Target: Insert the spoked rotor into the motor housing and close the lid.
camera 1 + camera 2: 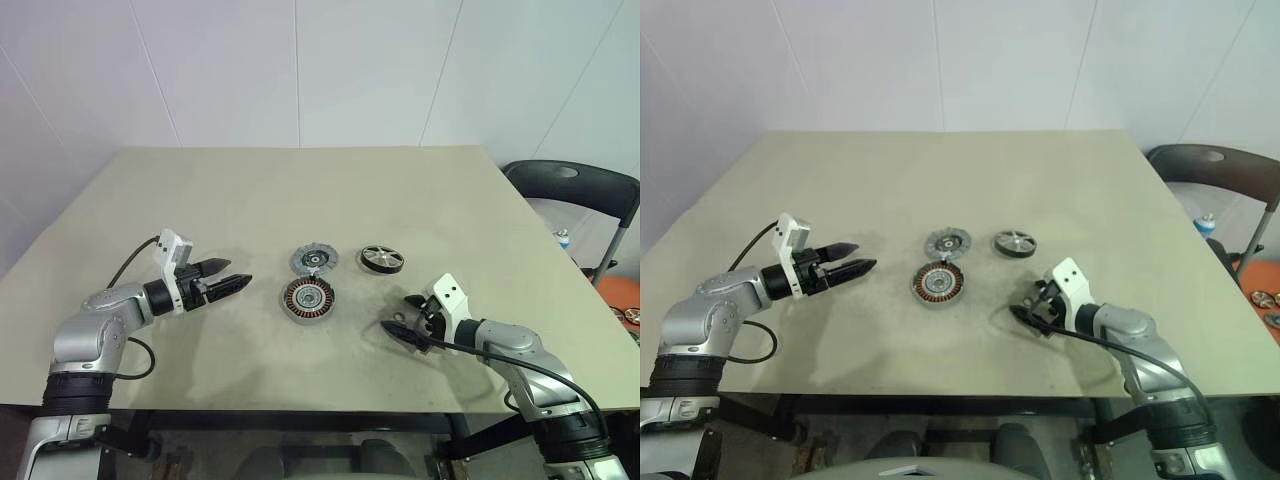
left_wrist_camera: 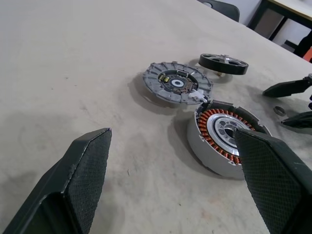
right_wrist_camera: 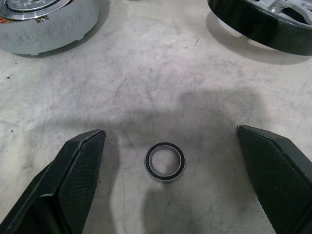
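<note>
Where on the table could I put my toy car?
The far half of the table, beyond the lid and spoked rotor, is bare. It's crowded mid-table, around the motor housing between the left gripper and right gripper.

On the surface (image 1: 300, 200), the motor housing (image 1: 306, 299) lies near the middle, with the lid (image 1: 315, 261) just behind it, touching or nearly so. The spoked rotor (image 1: 382, 259) lies to the right of the lid, apart from it. A small washer ring (image 3: 165, 161) lies right of the housing, between the right gripper's (image 1: 402, 313) fingers. The left gripper (image 1: 232, 276) sits left of the housing. A chair (image 1: 585, 195) stands beyond the surface's right edge.
</note>
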Motion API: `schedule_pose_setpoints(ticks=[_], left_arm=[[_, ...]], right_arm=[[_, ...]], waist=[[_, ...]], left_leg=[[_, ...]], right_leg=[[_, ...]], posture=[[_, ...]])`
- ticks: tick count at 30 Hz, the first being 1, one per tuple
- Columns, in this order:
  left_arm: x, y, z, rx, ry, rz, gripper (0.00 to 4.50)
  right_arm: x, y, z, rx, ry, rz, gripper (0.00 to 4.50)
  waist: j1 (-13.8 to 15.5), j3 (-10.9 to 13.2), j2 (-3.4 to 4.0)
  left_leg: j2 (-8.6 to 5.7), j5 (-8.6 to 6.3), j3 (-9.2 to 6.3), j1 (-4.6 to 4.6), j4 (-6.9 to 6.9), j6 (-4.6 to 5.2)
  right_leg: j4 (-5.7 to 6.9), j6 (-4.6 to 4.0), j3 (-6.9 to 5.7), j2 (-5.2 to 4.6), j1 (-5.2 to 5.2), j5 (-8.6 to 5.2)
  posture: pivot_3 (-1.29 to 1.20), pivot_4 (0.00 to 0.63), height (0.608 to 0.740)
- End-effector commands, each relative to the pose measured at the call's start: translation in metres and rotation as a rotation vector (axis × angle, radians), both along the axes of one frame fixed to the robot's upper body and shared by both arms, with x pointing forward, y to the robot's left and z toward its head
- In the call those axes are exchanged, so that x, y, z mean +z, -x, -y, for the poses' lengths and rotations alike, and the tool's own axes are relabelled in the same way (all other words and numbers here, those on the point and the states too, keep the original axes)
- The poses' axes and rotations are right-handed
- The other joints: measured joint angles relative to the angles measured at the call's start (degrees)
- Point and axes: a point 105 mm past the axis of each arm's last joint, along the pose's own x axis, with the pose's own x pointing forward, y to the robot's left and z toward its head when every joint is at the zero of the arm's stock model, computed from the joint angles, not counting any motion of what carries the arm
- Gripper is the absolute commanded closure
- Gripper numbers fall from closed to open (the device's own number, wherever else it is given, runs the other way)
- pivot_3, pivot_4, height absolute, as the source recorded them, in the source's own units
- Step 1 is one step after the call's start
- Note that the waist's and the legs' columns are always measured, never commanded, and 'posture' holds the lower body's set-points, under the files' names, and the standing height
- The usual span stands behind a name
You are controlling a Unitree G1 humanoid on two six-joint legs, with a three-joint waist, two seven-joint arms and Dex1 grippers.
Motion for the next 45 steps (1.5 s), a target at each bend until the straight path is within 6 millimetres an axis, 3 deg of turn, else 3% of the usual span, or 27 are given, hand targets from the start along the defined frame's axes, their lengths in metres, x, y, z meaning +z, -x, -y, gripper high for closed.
schedule_pose_setpoints(ticks=[1,14,27,34,40,43,45], left_arm=[[0.017,0.000,-0.002,-0.012,0.000,0.055,0.24],[0.017,0.000,0.000,-0.010,0.004,0.051,0.24],[0.017,-0.002,0.000,0.001,0.005,0.060,0.24],[0.017,-0.003,0.000,0.007,0.004,0.063,0.24],[0.017,-0.004,0.000,0.008,0.005,0.064,0.24],[0.018,-0.004,0.000,0.010,0.005,0.065,0.24],[0.017,-0.004,0.000,0.010,0.005,0.065,0.24]], right_arm=[[0.007,-0.002,-0.002,0.010,-0.002,0.033,0.01],[-0.006,0.010,0.008,0.032,0.038,-0.016,0.01],[-0.007,0.004,0.014,0.016,0.059,-0.008,0.01],[-0.010,0.003,0.018,-0.003,0.076,-0.015,2.24],[-0.011,0.003,0.020,-0.005,0.081,-0.026,2.24],[-0.010,0.003,0.018,0.003,0.069,-0.019,2.84],[-0.011,0.003,0.018,0.007,0.084,-0.018,3.48]], waist=[[0.00,0.00,0.00],[0.15,-0.01,-0.01],[0.12,-0.01,-0.02],[0.07,-0.02,-0.03],[0.11,-0.02,-0.03],[0.09,-0.02,-0.04],[0.05,-0.03,-0.05]], left_leg=[[0.00,0.00,0.00,0.00,0.00,0.00],[0.00,0.00,-0.01,0.00,0.00,0.00],[0.00,0.00,-0.01,0.02,0.02,0.00],[0.00,0.00,-0.01,0.03,0.02,0.01],[-0.01,0.00,0.00,0.08,0.11,0.00],[-0.01,0.00,-0.01,0.08,0.12,0.01],[0.00,0.00,-0.01,0.08,0.12,0.01]], right_leg=[[0.00,0.00,0.00,0.00,0.00,0.00],[-0.03,0.00,-0.01,0.00,0.03,0.00],[-0.06,0.00,-0.01,0.00,0.08,0.00],[-0.07,0.00,-0.01,0.00,0.09,0.00],[-0.07,-0.01,-0.01,0.00,0.20,0.00],[-0.07,0.00,-0.01,0.00,0.20,0.00],[-0.07,0.00,-0.01,0.00,0.20,0.00]], posture=[[0.00,0.000,0.740],[0.00,0.000,0.740],[0.00,0.000,0.740],[0.00,0.000,0.740],[0.00,0.000,0.740],[0.00,0.000,0.740],[0.00,0.000,0.740]])
